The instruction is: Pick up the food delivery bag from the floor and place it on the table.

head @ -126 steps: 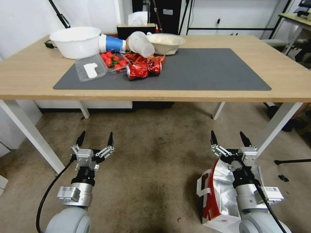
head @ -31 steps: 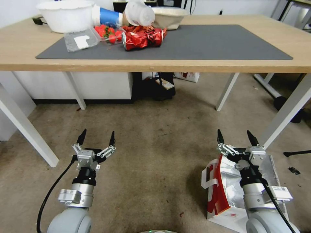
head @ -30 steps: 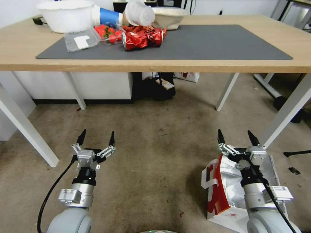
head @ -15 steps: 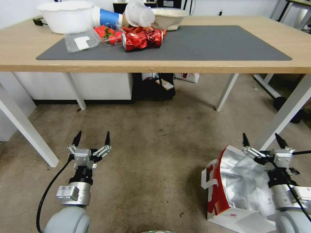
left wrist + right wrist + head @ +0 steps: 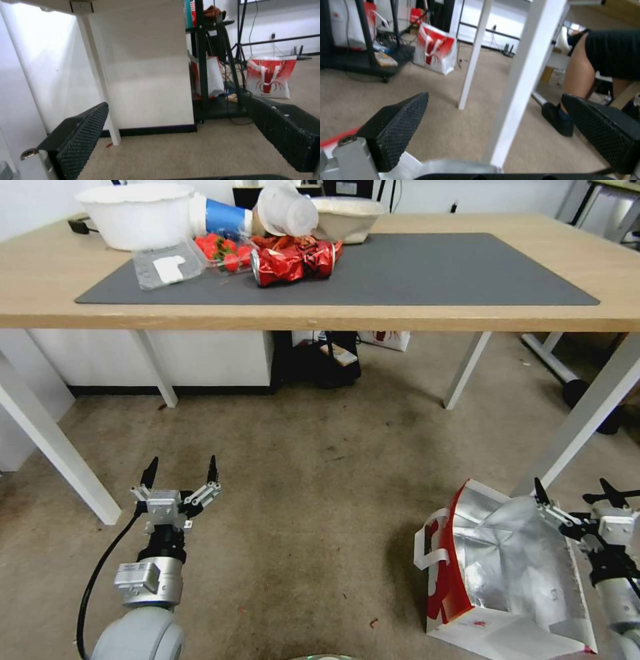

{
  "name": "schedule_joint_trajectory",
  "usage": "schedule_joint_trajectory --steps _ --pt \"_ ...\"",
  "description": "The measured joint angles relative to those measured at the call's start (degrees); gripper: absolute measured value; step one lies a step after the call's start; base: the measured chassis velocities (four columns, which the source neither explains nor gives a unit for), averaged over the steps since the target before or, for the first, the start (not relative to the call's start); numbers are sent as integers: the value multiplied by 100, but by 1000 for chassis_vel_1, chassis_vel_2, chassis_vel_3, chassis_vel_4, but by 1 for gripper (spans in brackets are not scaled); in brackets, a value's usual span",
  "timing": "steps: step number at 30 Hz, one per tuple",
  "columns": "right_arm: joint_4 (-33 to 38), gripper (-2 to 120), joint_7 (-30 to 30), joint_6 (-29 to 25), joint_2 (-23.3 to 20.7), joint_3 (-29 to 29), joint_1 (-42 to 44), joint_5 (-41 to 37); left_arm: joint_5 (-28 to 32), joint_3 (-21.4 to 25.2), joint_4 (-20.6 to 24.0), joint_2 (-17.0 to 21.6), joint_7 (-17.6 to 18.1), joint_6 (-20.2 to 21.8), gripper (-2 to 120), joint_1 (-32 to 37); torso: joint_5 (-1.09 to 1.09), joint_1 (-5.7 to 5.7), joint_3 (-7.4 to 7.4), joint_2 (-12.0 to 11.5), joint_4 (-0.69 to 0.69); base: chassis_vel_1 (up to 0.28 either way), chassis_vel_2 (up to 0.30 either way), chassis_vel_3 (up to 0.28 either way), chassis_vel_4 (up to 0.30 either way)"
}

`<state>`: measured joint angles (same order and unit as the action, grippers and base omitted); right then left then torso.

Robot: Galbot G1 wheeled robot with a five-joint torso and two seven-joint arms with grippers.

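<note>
R pincer [image 5: 579, 497] low at the near right, over the right edge of the food delivery bag [image 5: 507, 573]; fingers spread wide, nothing between them; in the R wrist view the two black pads [image 5: 400, 125] stand well apart w/ carpet and a white leg [image 5: 523, 82] of the worktop seen between them, plus a strip of silver foil and red at the near edge. Bag sits on the floor [image 5: 320, 493] at the near right, mouth up and gaping, foil lining showing, red side panel facing left, white strap handle hanging on that side; just near of the worktop's front right leg. L pincer [image 5: 179, 477] low at the near left, also spread open and empty, hovering over bare carpet, well apart from the bag. Worktop [image 5: 40, 280] spans the far side; dark grey mat [image 5: 433, 267] on it, right part bare; at its far left a cluster: white bowl [image 5: 133, 210], blue-and-white cup [image 5: 223, 213] on its side, clear tub of cherry tomatoes, crushed red drink can [image 5: 293, 260], clear lid [image 5: 167, 263]. Under the worktop, farther back, a second red-and-white bag [image 5: 270, 77].
</note>
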<state>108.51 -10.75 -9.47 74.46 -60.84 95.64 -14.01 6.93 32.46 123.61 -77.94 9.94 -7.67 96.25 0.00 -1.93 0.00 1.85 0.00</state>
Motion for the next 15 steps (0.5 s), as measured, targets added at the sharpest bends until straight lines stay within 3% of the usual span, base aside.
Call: schedule_joint_trajectory --steps 15 --pt "-1026 100 -19 20 -254 131 -324 -38 -23 -21 -289 -5 -64 -81 98 -79 0 -1 0 3 0 0 0 0 0"
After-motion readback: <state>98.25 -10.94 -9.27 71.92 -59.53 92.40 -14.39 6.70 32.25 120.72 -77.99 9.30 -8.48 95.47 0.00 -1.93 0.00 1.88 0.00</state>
